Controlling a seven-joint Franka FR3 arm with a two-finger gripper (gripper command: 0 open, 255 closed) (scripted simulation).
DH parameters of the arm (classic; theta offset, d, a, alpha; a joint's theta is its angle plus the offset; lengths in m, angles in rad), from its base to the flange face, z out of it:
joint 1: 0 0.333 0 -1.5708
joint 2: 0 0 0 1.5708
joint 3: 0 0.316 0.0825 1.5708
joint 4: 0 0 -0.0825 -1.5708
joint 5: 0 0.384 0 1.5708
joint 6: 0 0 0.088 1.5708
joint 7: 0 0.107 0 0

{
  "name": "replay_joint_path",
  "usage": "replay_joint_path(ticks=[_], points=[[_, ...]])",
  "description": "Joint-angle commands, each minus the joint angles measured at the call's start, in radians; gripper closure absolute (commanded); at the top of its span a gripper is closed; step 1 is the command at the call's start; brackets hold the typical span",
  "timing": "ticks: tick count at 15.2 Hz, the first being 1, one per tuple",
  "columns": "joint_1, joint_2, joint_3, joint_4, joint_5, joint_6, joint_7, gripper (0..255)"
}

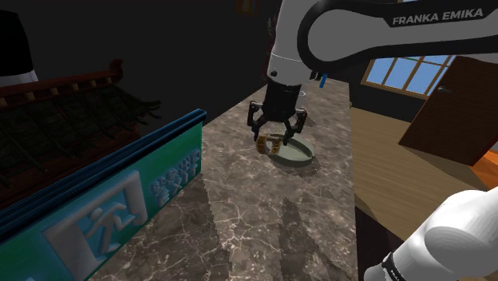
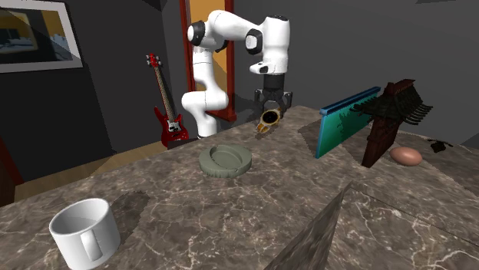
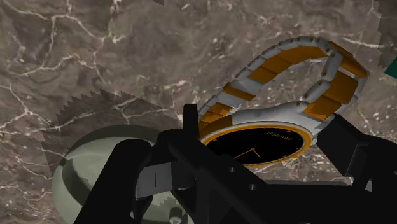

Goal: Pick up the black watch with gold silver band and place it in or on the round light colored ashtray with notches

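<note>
Okay, I've got the gripper [image 1: 278,132] fingers clamped on the black-faced, gold-and-silver-banded watch [image 3: 261,137], held up off the marble counter [image 1: 263,215] near the round notched ashtray [image 1: 295,156].

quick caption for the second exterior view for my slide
Black gripper holding the gold-and-silver watch over the marbled counter, beyond the round grey-green ashtray.

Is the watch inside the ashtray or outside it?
Outside. The watch hangs from the end effector above the counter, apart from the empty ashtray.
</note>
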Motion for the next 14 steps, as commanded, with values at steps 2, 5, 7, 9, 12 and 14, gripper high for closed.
replay_joint_path(ticks=[2, 5, 7, 9, 12, 14], points=[[-0.022, -0.015, -0.050, -0.010, -0.009, -0.011, -0.070, 255], [-0.050, -0.020, -0.102, -0.012, -0.024, -0.020, -0.143, 255], [-0.069, -0.017, -0.136, -0.007, -0.036, -0.026, -0.190, 255], [-0.088, -0.010, -0.168, 0.002, -0.050, -0.032, -0.236, 255], [-0.117, 0.008, -0.215, 0.024, -0.070, -0.040, -0.302, 255], [-0.137, 0.026, -0.245, 0.044, -0.084, -0.046, -0.346, 255]])
